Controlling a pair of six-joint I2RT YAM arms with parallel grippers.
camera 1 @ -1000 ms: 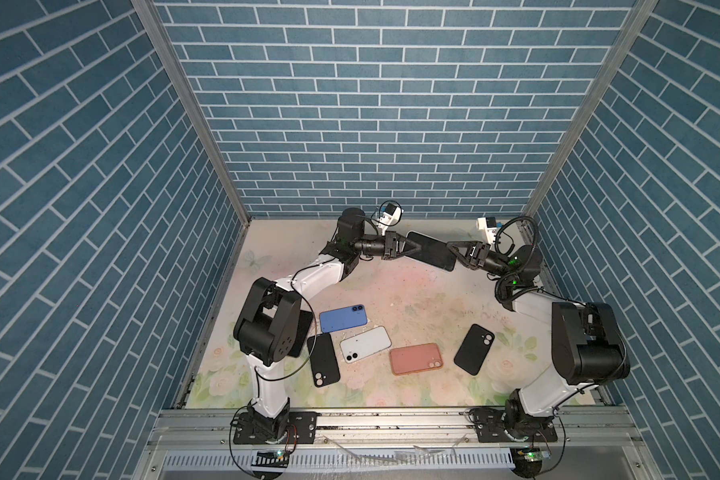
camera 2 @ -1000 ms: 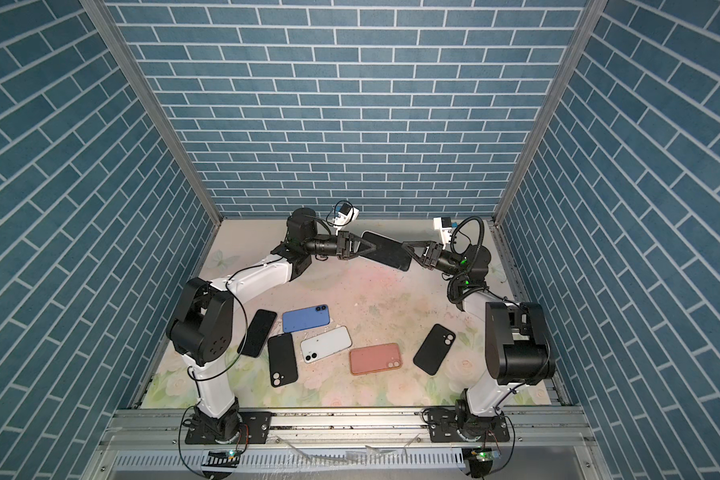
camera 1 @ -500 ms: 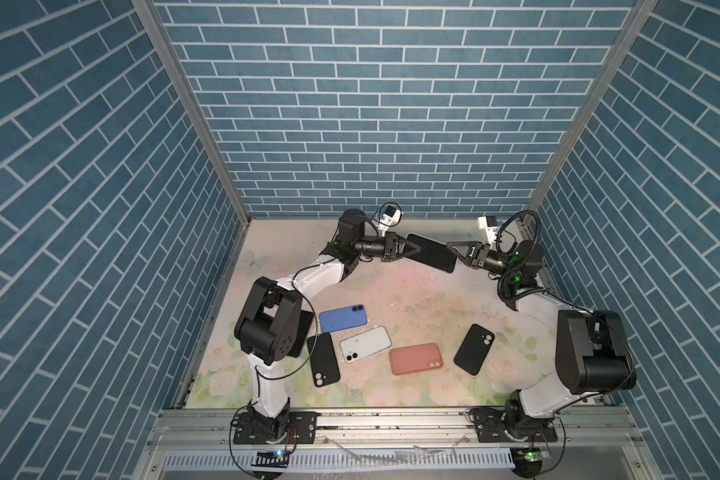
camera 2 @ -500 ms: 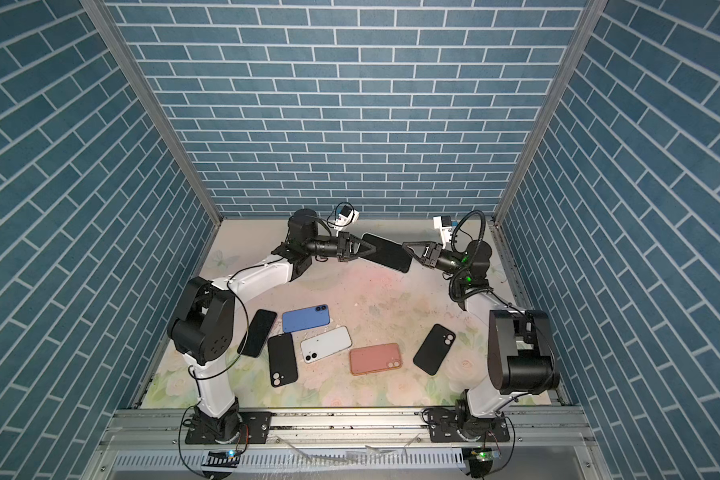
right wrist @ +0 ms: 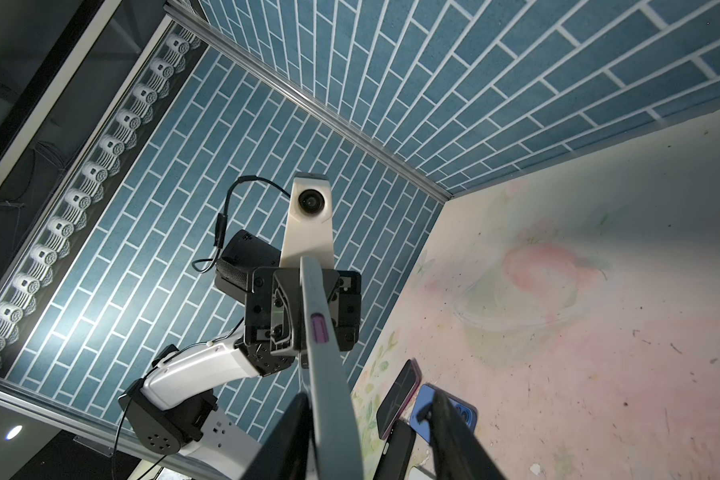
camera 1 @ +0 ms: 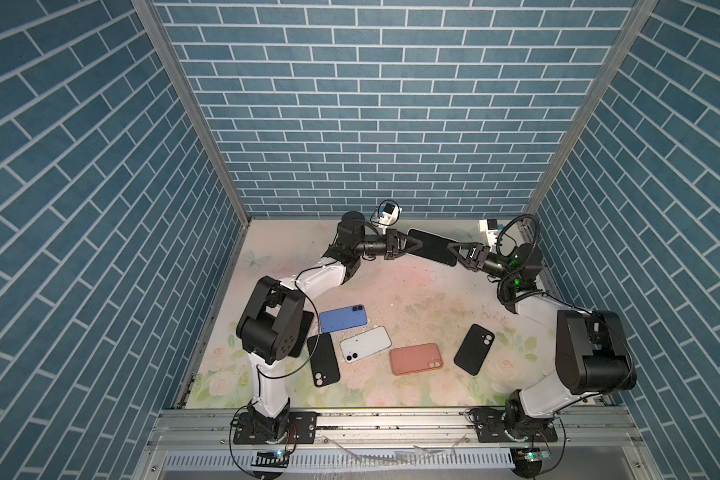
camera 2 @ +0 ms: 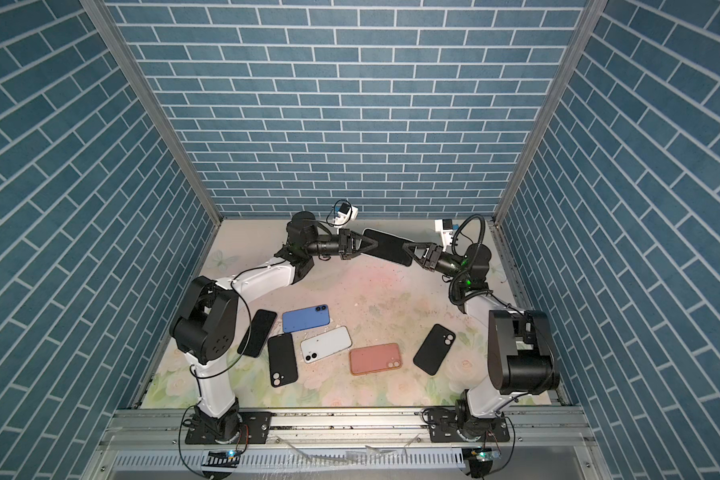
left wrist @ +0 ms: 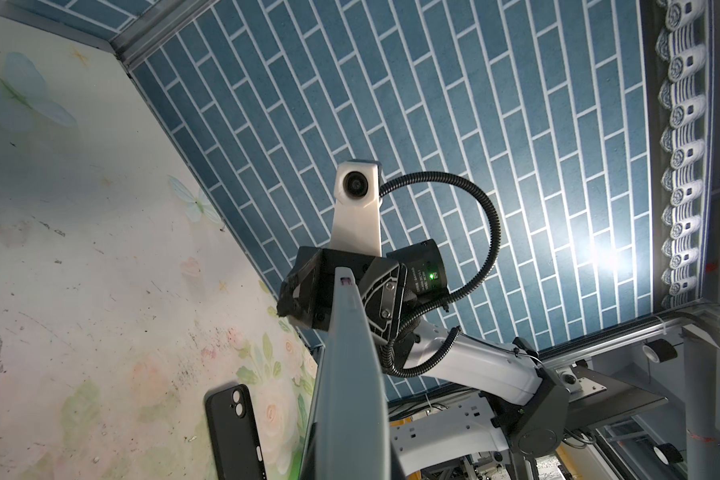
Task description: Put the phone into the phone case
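Surface [camera 1: 412,299]: floral print, scuffed. In a top view the left arm's big joint screens its near-left part. A dark phone [camera 2: 257,332] lies there, half covered by that arm and well away from both sets of jaws.

A loose group lies flat, also well away from the jaws on the near side: blue phone [camera 1: 344,319], white phone [camera 1: 366,344], a salmon slab [camera 1: 416,359] and a black slab [camera 1: 323,365]. For the last two I cannot tell phone from case.

Black phone case [camera 1: 474,350]: lies apart from that group, on the right arm's side, with a pale camera cut-out. The left wrist view cuts it off at the frame edge.

Phone [camera 1: 433,246]: off the surface, in the air between the two sets of jaws, long axis running from one to the other. Both top views show a dark glossy face. The wrist views catch it edge-on only, as a grey band with a small purple-tinted inset [right wrist: 319,328]. The back is not visible.

Left gripper [camera 1: 414,243]: jaws pinching one short end of the phone.

Right gripper [camera 1: 450,248]: jaws spread around the opposite end. One finger [right wrist: 454,432] stands clear of the phone. Contact at the other finger is hard to make out.
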